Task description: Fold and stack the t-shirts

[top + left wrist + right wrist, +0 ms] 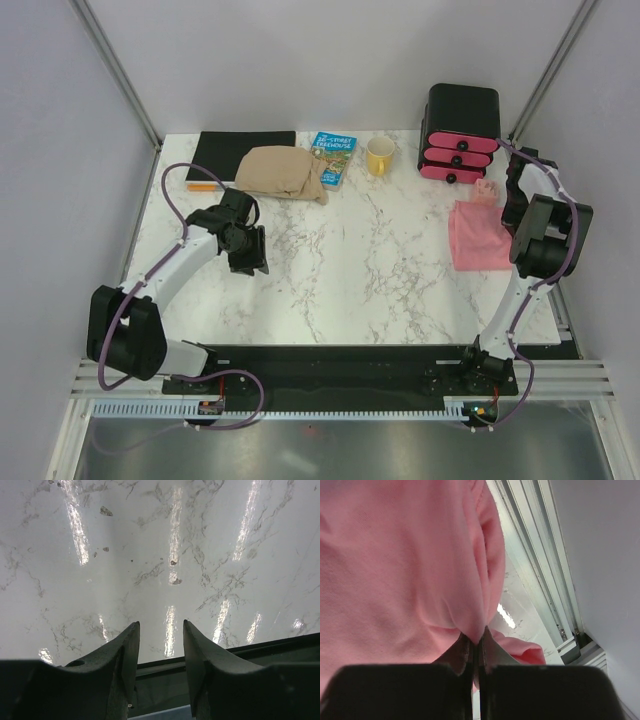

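A salmon-pink t-shirt (478, 238) lies in a folded heap at the right edge of the marble table (370, 270). My right gripper (517, 239) sits at the heap's right edge, shut on a pinched fold of it. In the right wrist view the pink cloth (395, 565) fills the left half of the frame and runs down between the closed fingertips (470, 647). A beige garment (285, 172) lies bunched at the back left. My left gripper (250, 258) hovers just in front of it over bare marble. In the left wrist view the gripper (161, 626) stands open with nothing between its fingers.
A black box with pink drawer fronts (460, 135) stands at the back right, close to the right gripper. A yellow mug (379, 156), a blue book (332, 158) and a flat black pad (243, 150) line the back edge. A metal rail (540, 565) runs along the table's right side.
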